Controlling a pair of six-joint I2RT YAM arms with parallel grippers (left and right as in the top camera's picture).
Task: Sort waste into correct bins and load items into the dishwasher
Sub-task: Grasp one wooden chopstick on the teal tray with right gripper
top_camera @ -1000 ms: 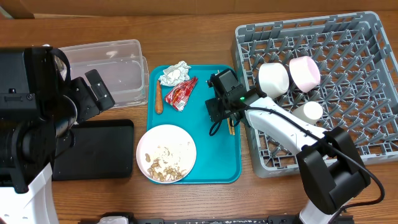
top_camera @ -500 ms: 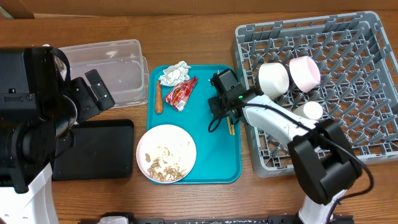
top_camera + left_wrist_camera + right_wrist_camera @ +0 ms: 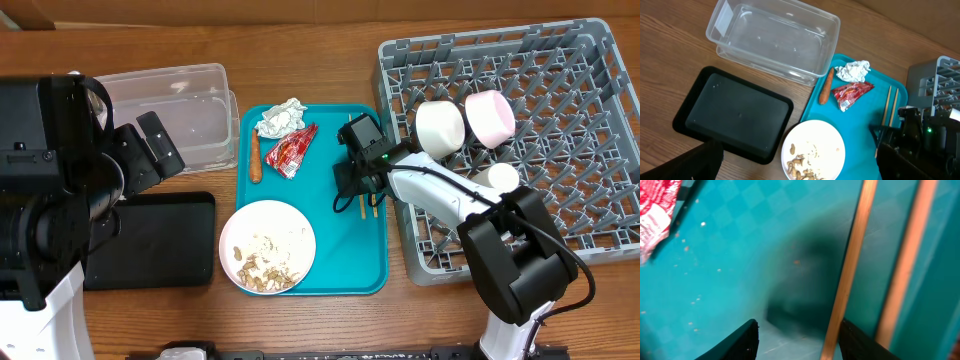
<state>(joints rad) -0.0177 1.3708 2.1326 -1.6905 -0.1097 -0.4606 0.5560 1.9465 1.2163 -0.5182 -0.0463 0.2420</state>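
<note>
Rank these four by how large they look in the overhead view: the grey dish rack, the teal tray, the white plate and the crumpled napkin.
1. grey dish rack
2. teal tray
3. white plate
4. crumpled napkin

No two look alike in size.

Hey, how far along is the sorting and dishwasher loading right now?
Done: the white bowl, pink bowl and cup sit in the rack. In hand: the right hand, open, sits low over the chopsticks on the teal tray. Left: the plate with scraps, napkin, wrapper and carrot stick; tub and black tray are empty.
</note>
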